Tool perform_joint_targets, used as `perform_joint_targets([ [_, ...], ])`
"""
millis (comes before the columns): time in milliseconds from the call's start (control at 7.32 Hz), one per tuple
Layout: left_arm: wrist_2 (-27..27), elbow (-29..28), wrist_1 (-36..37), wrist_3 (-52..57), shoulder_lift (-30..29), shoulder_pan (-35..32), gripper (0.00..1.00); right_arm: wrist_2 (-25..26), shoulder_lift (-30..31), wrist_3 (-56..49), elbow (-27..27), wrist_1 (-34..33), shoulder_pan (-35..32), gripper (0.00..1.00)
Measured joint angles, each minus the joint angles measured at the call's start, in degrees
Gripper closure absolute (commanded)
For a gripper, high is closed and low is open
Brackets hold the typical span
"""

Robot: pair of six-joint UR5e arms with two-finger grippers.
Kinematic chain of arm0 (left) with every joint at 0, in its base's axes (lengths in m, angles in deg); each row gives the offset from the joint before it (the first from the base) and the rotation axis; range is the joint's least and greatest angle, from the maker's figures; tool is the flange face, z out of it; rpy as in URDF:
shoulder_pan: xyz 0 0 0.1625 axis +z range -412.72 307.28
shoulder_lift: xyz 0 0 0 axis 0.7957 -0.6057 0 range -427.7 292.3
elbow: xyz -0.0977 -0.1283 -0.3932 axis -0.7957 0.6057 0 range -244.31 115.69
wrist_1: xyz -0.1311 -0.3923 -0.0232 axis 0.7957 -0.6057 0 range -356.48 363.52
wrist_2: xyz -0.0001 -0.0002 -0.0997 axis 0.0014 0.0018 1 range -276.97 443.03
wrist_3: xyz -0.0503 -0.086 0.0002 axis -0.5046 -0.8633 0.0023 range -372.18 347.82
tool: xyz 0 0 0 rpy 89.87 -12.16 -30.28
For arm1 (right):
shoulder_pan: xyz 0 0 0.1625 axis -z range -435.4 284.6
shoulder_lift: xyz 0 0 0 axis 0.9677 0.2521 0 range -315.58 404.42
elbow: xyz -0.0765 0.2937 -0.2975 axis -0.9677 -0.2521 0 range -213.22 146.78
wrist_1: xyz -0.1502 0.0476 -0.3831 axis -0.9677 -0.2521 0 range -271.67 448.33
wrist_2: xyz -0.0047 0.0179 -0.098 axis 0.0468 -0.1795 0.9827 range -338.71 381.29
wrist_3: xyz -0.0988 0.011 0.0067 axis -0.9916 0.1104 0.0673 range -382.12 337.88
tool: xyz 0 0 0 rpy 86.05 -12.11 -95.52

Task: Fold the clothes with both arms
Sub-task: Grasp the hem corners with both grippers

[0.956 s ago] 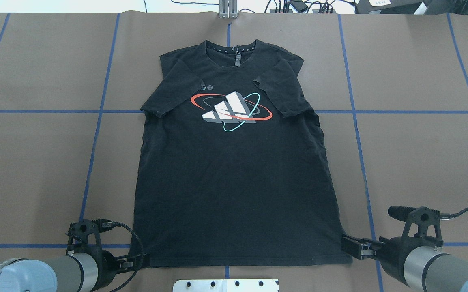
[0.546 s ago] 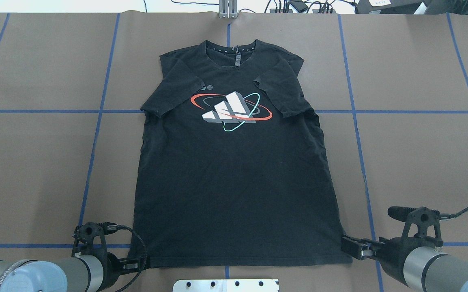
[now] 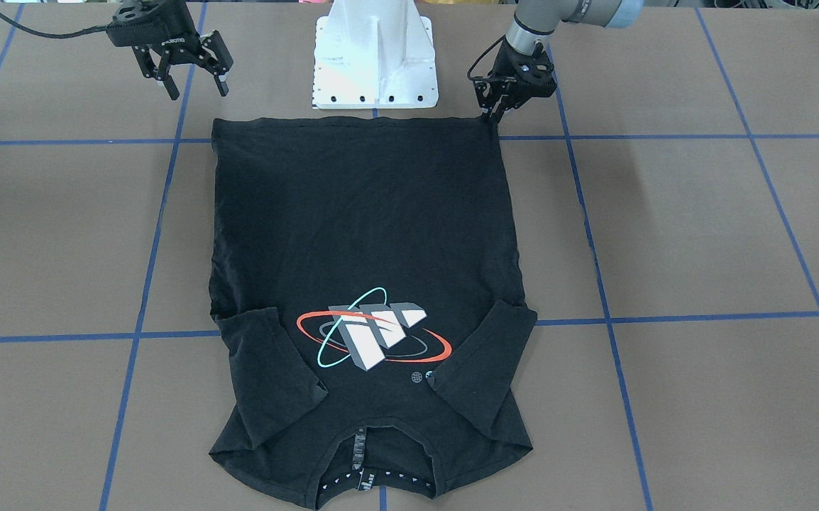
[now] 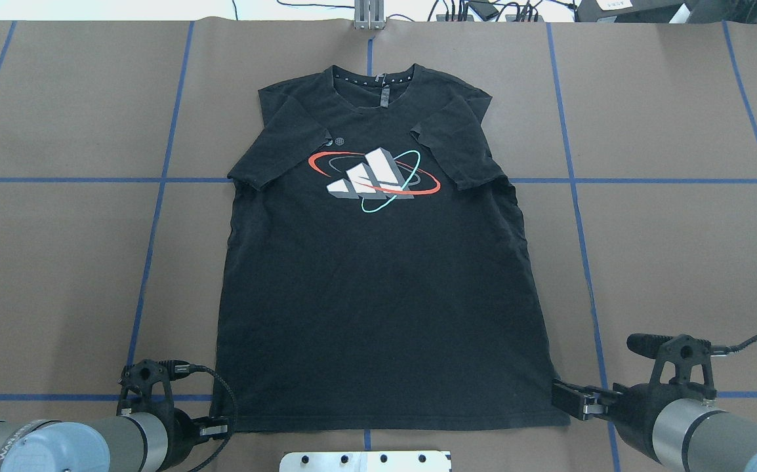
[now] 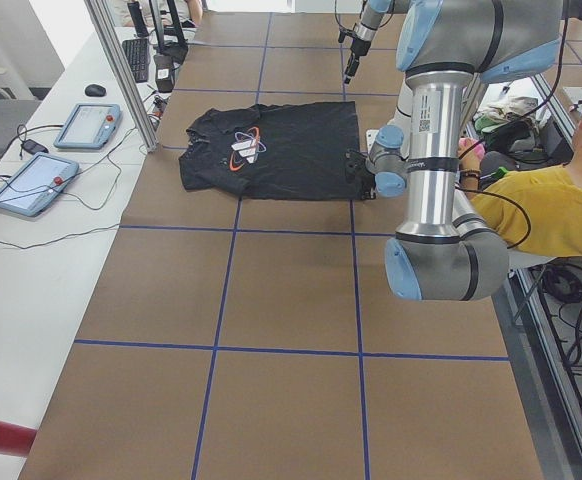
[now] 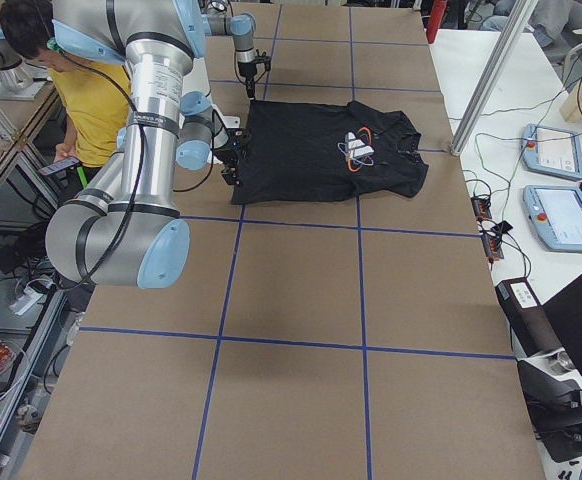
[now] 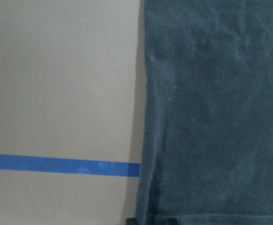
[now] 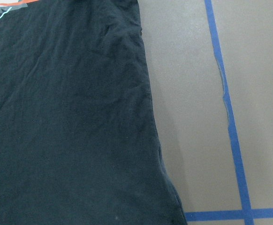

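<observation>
Overhead exterior: black T-shirt (image 4: pixel 378 295) flat on brown worktop (image 4: pixel 680 262), collar far, three-bar white logo (image 4: pixel 375 174) in red-orange and teal orbits facing up. At hem, left gripper (image 3: pixel 492 116) fingers closing on corner; right gripper (image 3: pixel 196 92), lettered ROBOTIQ, fingers apart beside other corner.

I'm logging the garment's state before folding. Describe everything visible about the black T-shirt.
The T-shirt is black, cotton-like knit, creased, lying flat, logo side up, on the brown table. Its collar points away from the robot; both short sleeves are folded inward over the chest. The left gripper seems to be closing on one hem corner; the open right gripper hangs by the other, apparently clear.
</observation>
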Motion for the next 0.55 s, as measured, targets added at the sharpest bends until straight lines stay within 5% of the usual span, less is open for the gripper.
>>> perform_joint_targets([
  [546, 0.01, 0.32, 0.05, 0.06, 0.43, -0.11, 0.88, 0.0, 0.08, 0.0, 0.0, 0.0, 0.0, 0.0],
])
